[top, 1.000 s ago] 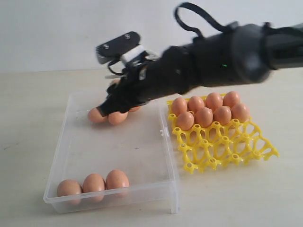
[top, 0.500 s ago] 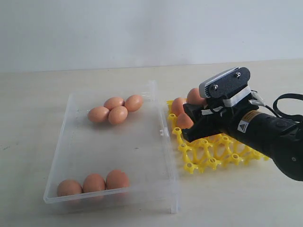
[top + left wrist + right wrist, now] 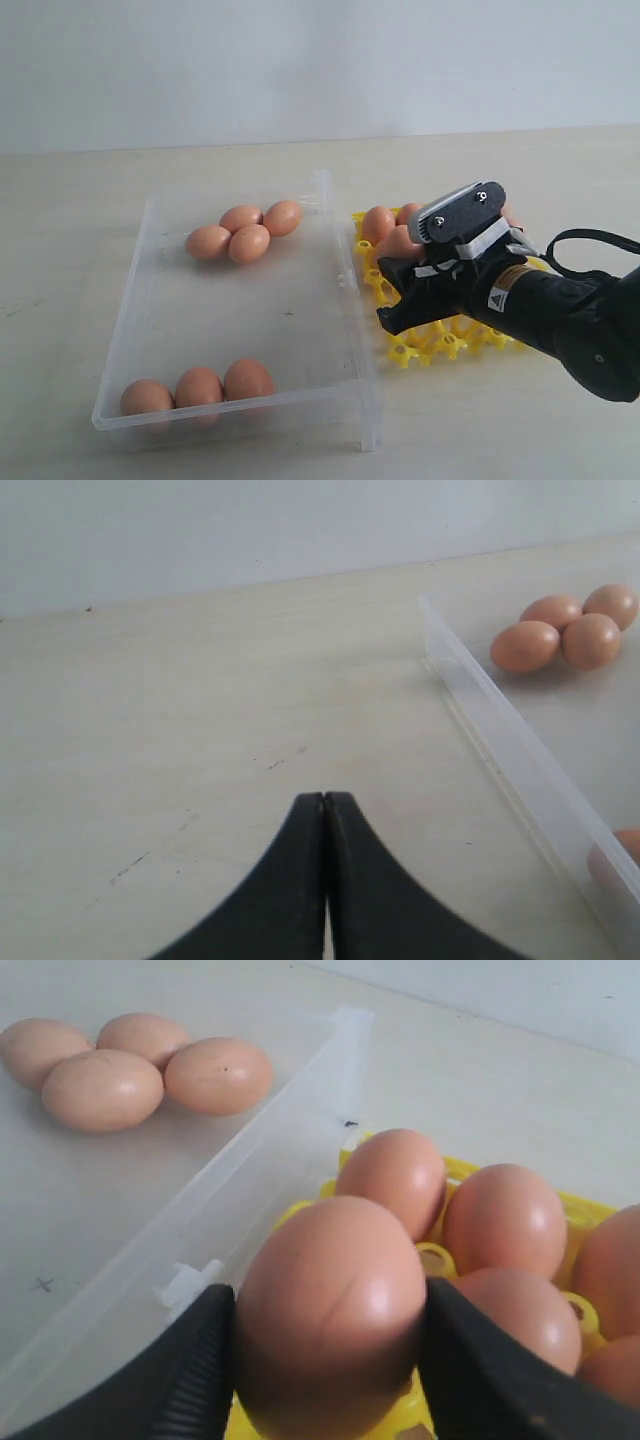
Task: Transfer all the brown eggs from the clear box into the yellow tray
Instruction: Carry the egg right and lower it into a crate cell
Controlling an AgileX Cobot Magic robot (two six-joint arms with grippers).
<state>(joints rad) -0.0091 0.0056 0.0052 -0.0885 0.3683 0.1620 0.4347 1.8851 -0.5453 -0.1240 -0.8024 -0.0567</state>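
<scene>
Right hand (image 3: 325, 1295) grips one brown egg (image 3: 325, 1250) between its black fingers, low over the yellow tray (image 3: 443, 347) on the side next to the clear box (image 3: 290, 320), close against the seated eggs (image 3: 500, 1215). A pale, faintly scuffed table (image 3: 70, 250) carries everything, with a plain whitish wall (image 3: 300, 60) behind. Four eggs (image 3: 240, 232) cluster at the box's far end and three (image 3: 198, 388) line its near wall. The right arm (image 3: 560, 310) hides much of the tray. Left hand (image 3: 324, 815), closed and empty, hangs over the table beside the box.

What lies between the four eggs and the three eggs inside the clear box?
Nothing: only bare floor of the clear box, seen in the exterior view.
</scene>
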